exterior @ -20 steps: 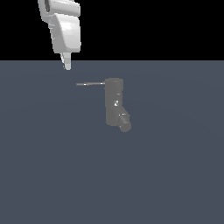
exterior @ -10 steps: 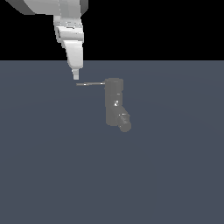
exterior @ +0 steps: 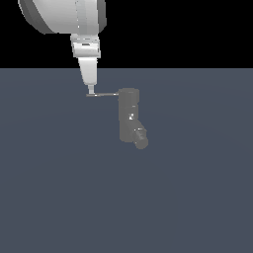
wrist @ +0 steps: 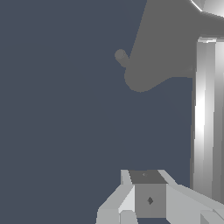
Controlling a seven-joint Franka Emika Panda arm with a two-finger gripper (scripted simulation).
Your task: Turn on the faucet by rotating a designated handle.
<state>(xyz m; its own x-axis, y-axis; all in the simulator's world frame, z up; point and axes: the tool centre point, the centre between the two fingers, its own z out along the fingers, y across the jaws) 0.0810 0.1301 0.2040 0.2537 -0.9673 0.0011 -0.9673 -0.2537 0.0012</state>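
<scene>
The faucet (exterior: 129, 117) is located on the flat grey surface (exterior: 59, 197), slightly above the centre of the exterior view. Its body stands upright, and the spout (exterior: 140, 138) angles out at about 5 o'clock from the lower body. The handle (exterior: 103, 95) projects from the top of the body toward 9 o'clock and lies level.

The gripper (exterior: 91, 89) is placed at the free end of the handle, at about 9 o'clock from the faucet top, and is approached from 12 o'clock by the arm (exterior: 69, 17). The fingertip is seen touching or just above the rod end; contact cannot be confirmed at this resolution. In the exterior view the fingers appear drawn together into one narrow tip, but a gap cannot be excluded. In the wrist view only the finger bases (wrist: 146, 199) are shown, so the state of the tool cannot be told. Nothing is seen held between the jaws.

In the wrist view, the faucet (wrist: 168, 48) appears as a grey mass and a long bright bar, taken to be the handle (wrist: 121, 57), runs down the right side.

Progress is judged as follows:

1. Approach to the handle end: complete or nearly complete.
2. Contact with the handle: not confirmed.
3. Rotation of the handle: not yet evident; the rod points straight out to 9 o'clock.

The main action, pushing the rod end sideways around the faucet axis, is judged to remain.
</scene>
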